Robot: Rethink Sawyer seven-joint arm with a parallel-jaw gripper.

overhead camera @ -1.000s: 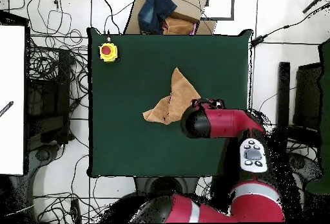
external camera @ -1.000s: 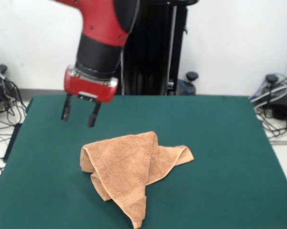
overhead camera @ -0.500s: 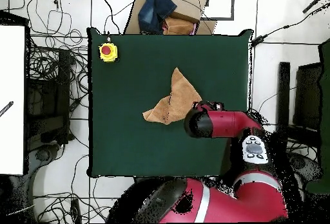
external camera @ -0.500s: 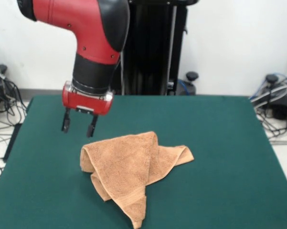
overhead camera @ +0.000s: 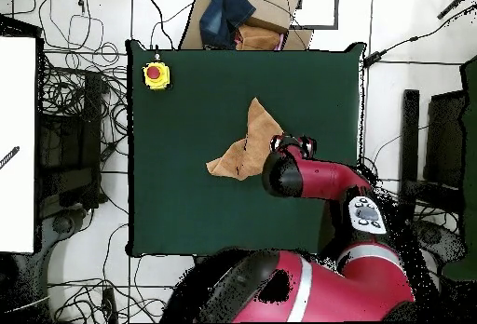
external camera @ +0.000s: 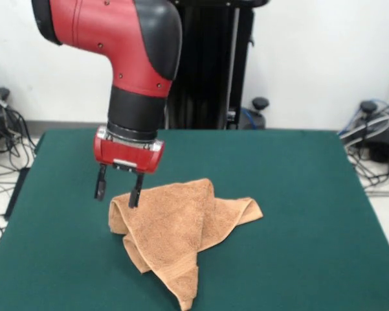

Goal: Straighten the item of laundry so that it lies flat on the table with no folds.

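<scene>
- Front view, left to right. Cables on the floor past the left edge of the green surface.
- Red/black arm comes down over the left-centre of the surface.
- Gripper points down at a tilt; jaws spread apart w/ nothing between them, holding nothing.
- One finger hangs over bare green just left of the towel; other finger's tip is right at the towel's upper-left fold. Contact w/ cloth: can't tell.
- Towel, orange-tan, lies crumpled approx. mid-surface, a bit toward the near edge: folded over itself, a point reaching toward the near edge, a flap sticking out right. Not flat.
- Right of the towel: bare green, then more cables off the right edge.
- Overhead: yellow box w/ red button at one surface corner, well apart from the towel.
</scene>
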